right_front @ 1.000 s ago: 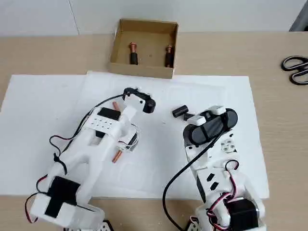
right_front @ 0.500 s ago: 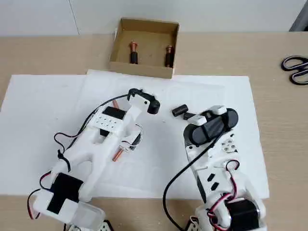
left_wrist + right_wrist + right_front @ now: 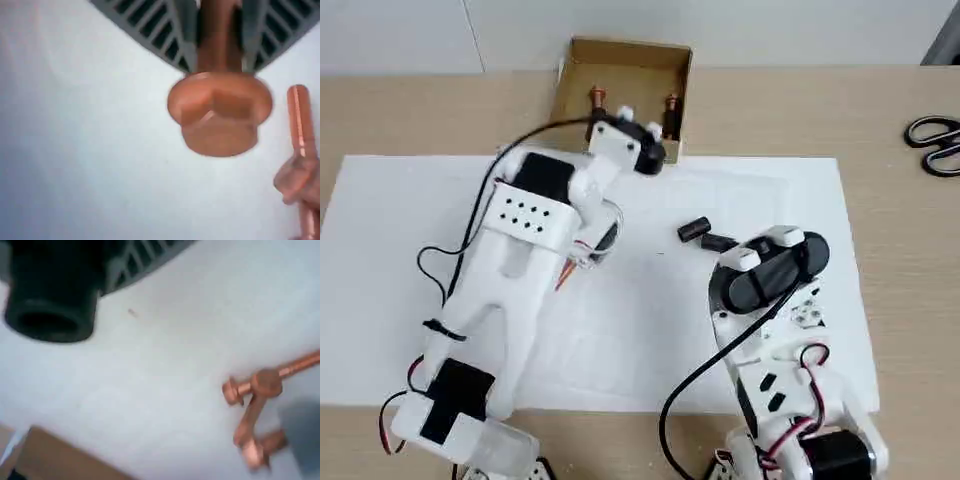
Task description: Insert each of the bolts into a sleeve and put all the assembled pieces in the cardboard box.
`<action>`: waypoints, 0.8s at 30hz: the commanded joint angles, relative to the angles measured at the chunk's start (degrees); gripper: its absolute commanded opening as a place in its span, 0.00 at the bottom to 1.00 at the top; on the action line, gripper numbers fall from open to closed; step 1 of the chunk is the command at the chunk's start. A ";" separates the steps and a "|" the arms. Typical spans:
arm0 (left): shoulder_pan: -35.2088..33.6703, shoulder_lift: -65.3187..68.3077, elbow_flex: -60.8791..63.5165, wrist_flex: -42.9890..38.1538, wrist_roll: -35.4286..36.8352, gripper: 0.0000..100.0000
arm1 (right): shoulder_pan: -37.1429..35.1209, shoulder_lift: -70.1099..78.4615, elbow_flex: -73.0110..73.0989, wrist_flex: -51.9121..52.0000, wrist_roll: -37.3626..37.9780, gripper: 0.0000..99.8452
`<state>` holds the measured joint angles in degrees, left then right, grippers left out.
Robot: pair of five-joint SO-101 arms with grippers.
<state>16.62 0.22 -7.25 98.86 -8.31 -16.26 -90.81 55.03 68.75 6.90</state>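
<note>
Bolt [image 3: 220, 112] is rising off the paper [image 3: 400, 250] toward twelve o'clock, shank clamped by the left gripper [image 3: 218, 30], while the right gripper [image 3: 710, 240] is pinching a sleeve [image 3: 50, 305] at three o'clock of centre, so the pair is probably heading for insertion.

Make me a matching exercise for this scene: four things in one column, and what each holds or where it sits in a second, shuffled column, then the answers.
Column one
1. scissors
2. cardboard box
3. left pincer
4. right pincer

Column two
A. shut on a black sleeve
B. shut on a copper bolt
C. on the table, past the white sheet's right edge
D. at the sheet's far edge, with two pieces inside

Pairs: 1-C, 2-D, 3-B, 4-A
</note>
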 commanded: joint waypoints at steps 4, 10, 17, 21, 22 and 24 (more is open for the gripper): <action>0.35 -22.77 -4.53 -2.55 9.49 0.01 | 0.13 -0.57 -3.69 4.88 -0.35 0.00; 0.44 -39.65 -1.45 -8.09 16.62 0.01 | 0.04 -0.57 -3.78 5.49 -0.88 0.00; 4.66 -47.03 22.37 -24.26 32.62 0.01 | -3.38 -0.57 -3.52 5.23 -1.23 0.00; 12.31 -50.99 34.68 -36.04 30.07 0.01 | -4.44 -3.82 -3.43 4.88 -6.51 0.00; 12.75 -51.69 36.88 -39.30 29.63 0.01 | -4.44 -5.41 -3.16 4.88 -7.74 0.00; 13.01 -52.84 40.92 -45.54 29.63 0.01 | -4.44 -8.75 -1.32 4.88 -9.58 0.00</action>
<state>28.57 -49.80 29.67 62.99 21.67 -20.48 -96.09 54.51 74.11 0.04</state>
